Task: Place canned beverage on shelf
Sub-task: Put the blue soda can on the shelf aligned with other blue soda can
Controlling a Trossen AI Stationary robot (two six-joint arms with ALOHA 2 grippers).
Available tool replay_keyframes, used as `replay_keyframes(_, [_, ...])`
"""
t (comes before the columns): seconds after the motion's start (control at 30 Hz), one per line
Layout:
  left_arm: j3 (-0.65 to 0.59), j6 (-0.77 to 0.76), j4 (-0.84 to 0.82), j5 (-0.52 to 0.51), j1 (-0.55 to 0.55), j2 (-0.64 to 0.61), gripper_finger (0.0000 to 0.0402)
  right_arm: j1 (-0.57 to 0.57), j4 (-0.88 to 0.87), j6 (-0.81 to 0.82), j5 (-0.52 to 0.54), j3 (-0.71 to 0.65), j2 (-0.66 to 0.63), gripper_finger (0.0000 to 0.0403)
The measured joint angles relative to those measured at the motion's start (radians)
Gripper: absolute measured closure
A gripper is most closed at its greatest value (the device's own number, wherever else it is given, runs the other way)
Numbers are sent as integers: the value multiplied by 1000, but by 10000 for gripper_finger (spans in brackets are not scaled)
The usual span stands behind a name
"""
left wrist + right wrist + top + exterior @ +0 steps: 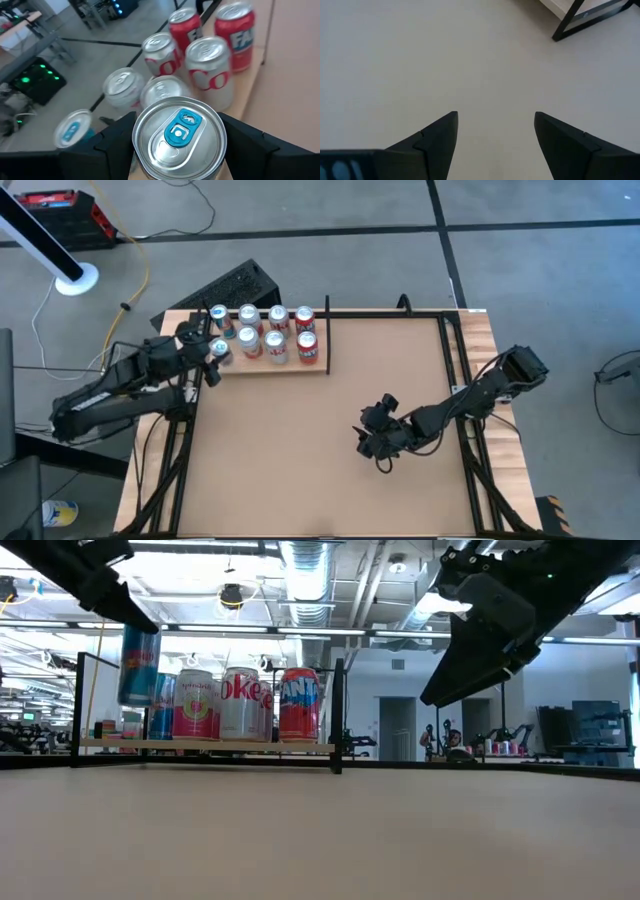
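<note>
From above, I see my left gripper [213, 352] at the near left end of the shelf [320, 368], its two dark fingers closed around a tall slim canned beverage [220, 350] with a silver lid and a blue pull tab. In the low view that can [139, 664] hangs upright in the air, blue and silver, its base clearly above the pale wooden board [205, 746] and in front of the cans standing there. The left wrist view looks straight down on the held can's lid [178, 138], with one finger [117, 145] on each side of it. Seven cans [277, 346] already stand on the shelf in two rows: red ones at the right end, silver-topped ones in the middle and another blue can at the far left. In the low view I can read a red Fanta can [298, 704], a silver Coke can [245, 703] and a pink can [195, 704]. My right gripper [376, 442] waits well apart from the shelf, over the bare brown tabletop [300, 470] toward the right of centre. Its fingers [432, 137] stand spread, with nothing between them but table.
</note>
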Motion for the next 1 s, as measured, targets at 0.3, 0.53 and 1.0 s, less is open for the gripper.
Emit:
replay_keyframes(0.3, [0, 128, 28, 278, 325, 43, 166, 2, 0, 1, -1, 0, 0, 117])
replay_keyframes(0.53, [0, 114, 123, 439, 482, 169, 166, 2, -2, 0, -1, 0, 0, 117])
replay_keyframes(1.0, [0, 99, 123, 518, 641, 260, 166, 26, 8, 12, -30, 0, 0, 117])
